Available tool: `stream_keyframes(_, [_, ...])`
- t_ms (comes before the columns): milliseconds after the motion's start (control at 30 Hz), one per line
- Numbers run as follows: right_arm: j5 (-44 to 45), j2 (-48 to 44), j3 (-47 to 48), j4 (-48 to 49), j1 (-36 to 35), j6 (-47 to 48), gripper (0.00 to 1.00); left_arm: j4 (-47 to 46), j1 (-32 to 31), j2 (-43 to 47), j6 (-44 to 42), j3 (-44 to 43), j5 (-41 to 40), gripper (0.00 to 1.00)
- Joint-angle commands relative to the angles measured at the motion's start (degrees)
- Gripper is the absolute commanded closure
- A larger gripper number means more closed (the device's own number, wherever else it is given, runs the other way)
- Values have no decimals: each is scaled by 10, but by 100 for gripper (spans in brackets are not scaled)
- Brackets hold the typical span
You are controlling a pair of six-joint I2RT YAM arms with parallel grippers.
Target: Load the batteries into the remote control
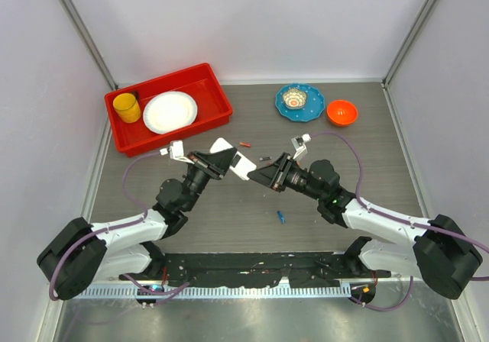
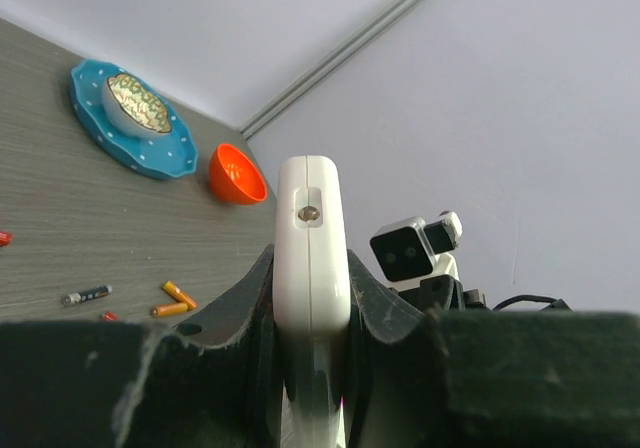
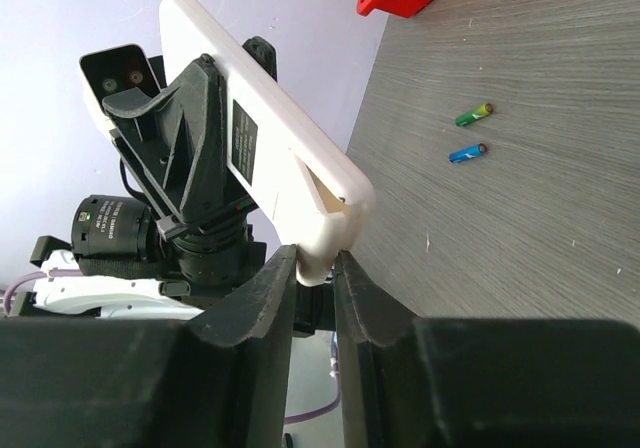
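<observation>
The white remote control (image 1: 238, 164) is held in the air between the two arms. My left gripper (image 1: 226, 161) is shut on its body; in the left wrist view the remote (image 2: 312, 238) stands edge-on between the jaws. My right gripper (image 1: 257, 175) is shut on the remote's near end (image 3: 335, 223), where an open slot shows. Loose batteries lie on the table: a red one (image 1: 245, 143), a dark one (image 1: 265, 159) and a blue one (image 1: 281, 217). The left wrist view shows a dark one (image 2: 85, 295) and orange ones (image 2: 175, 301). The right wrist view shows a green one (image 3: 474, 114) and a blue one (image 3: 467, 153).
A red tray (image 1: 218, 113) at the back left holds a yellow cup (image 1: 127, 108) and a white plate (image 1: 170, 111). A blue plate (image 1: 313, 105) with a small bowl and an orange bowl (image 1: 341, 112) stand at the back right.
</observation>
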State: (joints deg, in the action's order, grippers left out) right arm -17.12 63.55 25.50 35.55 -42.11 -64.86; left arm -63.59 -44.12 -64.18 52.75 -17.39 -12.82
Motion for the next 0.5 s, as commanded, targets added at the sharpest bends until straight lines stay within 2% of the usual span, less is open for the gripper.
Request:
stream_keyframes(0, [-1,7,18,33,4,0,76,-43,3,-2,9,-1,3,100])
stream_keyframes(200, [-3,4,10,36,4,-2,84,-46,3,-2,10,1,-1,100])
stream_keyframes(300, [-9,1,9,39,4,-1,92,-47,3,1,9,3,-11,100])
stream_keyframes(467, [-50,-2,2,59,5,1,99,-47,8,7,7,3,-18,100])
